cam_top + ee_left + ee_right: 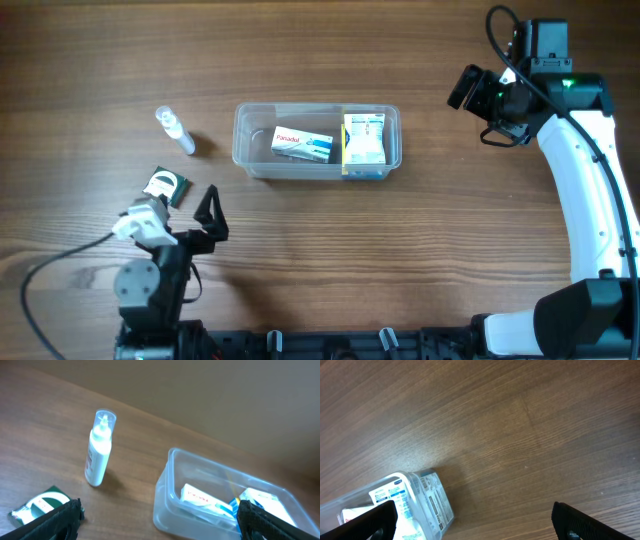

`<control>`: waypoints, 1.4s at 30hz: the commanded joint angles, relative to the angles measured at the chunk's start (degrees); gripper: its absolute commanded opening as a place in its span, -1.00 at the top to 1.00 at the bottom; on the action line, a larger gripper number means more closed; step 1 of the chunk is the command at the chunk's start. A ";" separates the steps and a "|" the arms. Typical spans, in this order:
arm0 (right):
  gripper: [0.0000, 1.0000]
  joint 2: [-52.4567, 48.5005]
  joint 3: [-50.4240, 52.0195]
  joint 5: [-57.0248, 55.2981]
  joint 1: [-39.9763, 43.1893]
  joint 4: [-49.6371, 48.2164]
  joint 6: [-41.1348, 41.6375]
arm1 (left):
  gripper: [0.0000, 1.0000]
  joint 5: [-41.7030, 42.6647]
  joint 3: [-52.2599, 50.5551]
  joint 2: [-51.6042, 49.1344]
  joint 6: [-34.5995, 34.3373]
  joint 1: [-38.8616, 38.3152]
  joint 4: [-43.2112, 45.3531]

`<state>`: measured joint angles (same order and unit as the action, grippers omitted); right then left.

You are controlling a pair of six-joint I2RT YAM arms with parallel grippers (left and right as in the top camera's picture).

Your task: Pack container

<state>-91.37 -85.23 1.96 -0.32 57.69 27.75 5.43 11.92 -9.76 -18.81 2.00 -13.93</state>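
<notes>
The container (252,147) is a clear plastic tub and it lies near the middle of the wooden table (420,250), with its long side going across. Inside it there is a white box with red and blue print (302,145) lying flat, and beside it, at the right end, a white and blue box (364,140).

The left gripper (188,198) is at the front left of the table, with its jaws wide apart and nothing between them. The container is ahead of it and to its right, not touching it. In the left wrist view the tub is in front of the right finger (265,520), and a small green packet (37,505) lies just beside the left finger (55,522). A small clear bottle (99,450) lies further away, left of the tub.

The right gripper (465,90) is to the right of the container, apart from it. Its jaws also stand wide apart and hold nothing. In the right wrist view only one end of the tub shows, near the left finger (365,522).
</notes>
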 commanded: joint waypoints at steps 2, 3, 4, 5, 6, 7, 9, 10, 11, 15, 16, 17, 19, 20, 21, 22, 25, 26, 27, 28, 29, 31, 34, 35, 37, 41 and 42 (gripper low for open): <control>-0.99 1.16 -0.52 0.72 -0.04 -0.02 0.76 | -0.99 -0.98 15.93 -14.58 0.61 0.92 -7.58; -1.00 1.16 -0.52 0.72 -0.04 -0.02 0.76 | -1.00 -0.96 19.02 -17.86 1.44 1.36 -9.75; -0.99 1.16 -0.52 0.72 -0.04 -0.02 0.76 | -1.00 -0.96 21.40 -20.35 2.16 1.73 -11.54; -0.99 1.16 -0.52 0.72 -0.04 -0.02 0.79 | -0.99 -0.96 24.63 -23.69 2.99 2.27 -14.14; -1.00 1.16 -0.52 0.72 -0.04 -0.02 0.76 | -0.99 -0.98 28.04 -27.06 3.69 2.91 -16.90; -0.99 1.16 -0.52 0.72 -0.04 -0.02 0.76 | -1.00 -0.96 31.98 -30.97 4.81 3.67 -20.24; -0.99 1.16 -0.52 0.72 -0.04 -0.02 0.76 | -0.99 -0.94 37.83 -36.83 6.73 4.59 -25.05; -0.99 1.16 -0.52 0.72 -0.04 -0.02 0.76 | -0.99 -0.96 40.37 -39.50 7.63 4.81 -27.04; -0.99 1.16 -0.52 0.72 -0.04 -0.02 0.76 | -1.00 -0.92 42.66 -42.01 8.46 4.94 -28.63; -1.00 1.16 -0.52 0.72 -0.04 -0.02 0.76 | -0.99 -0.26 48.17 -49.07 9.42 4.92 -33.29; -0.99 1.16 -0.52 0.72 -0.04 -0.02 0.79 | -1.00 -0.09 48.30 -49.96 9.44 4.92 -33.51; -0.99 1.16 -0.52 0.72 -0.04 -0.02 0.79 | -1.00 -0.07 48.30 -50.49 9.44 4.92 -33.53; -1.00 1.16 -0.52 0.72 -0.04 -0.02 0.76 | -0.99 0.13 48.30 -51.80 9.44 4.92 -34.45; -1.00 1.16 -0.52 0.72 -0.04 -0.02 0.79 | -1.00 0.31 48.30 -52.19 9.49 4.92 -34.88; -0.99 1.16 -0.52 0.72 -0.04 -0.02 0.76 | -0.99 0.33 48.30 -52.43 9.62 4.92 -35.21; -1.00 1.16 -0.52 0.72 -0.04 -0.02 0.79 | -1.00 0.31 48.30 -52.52 9.64 4.92 -35.60; -1.00 1.16 -0.52 0.72 -0.04 -0.02 0.76 | -0.99 0.24 48.30 -52.50 9.62 4.94 -36.59; -1.00 1.16 -0.52 0.72 -0.04 -0.02 0.79 | -0.99 0.26 48.30 -52.50 9.62 4.94 -37.00; -0.99 1.16 -0.52 0.72 -0.04 -0.02 0.76 | -1.00 0.07 48.30 -52.50 9.68 4.94 -37.29; -1.00 1.16 -0.52 0.72 -0.04 -0.02 0.76 | -0.99 -0.37 48.30 -52.50 10.32 4.94 -37.64; -1.00 1.16 -0.52 0.72 -0.04 -0.02 0.76 | -1.00 -0.39 48.30 -52.50 12.15 4.94 -38.07; -0.99 1.16 -0.52 0.72 -0.04 -0.02 0.79 | -0.99 -1.60 48.30 -52.52 12.85 4.94 -38.47; -0.99 1.16 -0.52 0.72 -0.04 -0.02 0.79 | -1.00 -5.11 48.30 -52.81 12.83 4.94 -38.45; -1.00 1.16 -0.52 0.72 -0.04 -0.02 0.76 | -0.99 -6.73 48.30 -53.02 12.85 4.94 -38.47; -0.99 1.16 -0.52 0.72 -0.04 -0.02 0.79 | -0.99 -9.20 48.30 -53.42 12.83 4.94 -38.45; -0.99 1.16 -0.52 0.74 -0.04 -0.02 0.76 | -1.00 -15.32 48.30 -53.90 12.85 4.94 -38.45; -1.00 1.16 -0.52 0.72 -0.04 -0.04 0.76 | -0.99 -16.22 48.30 -53.92 12.85 4.94 -38.45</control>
<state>-91.35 -85.23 1.96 -0.32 57.80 27.88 -3.92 59.13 -63.13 -7.29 6.55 -52.36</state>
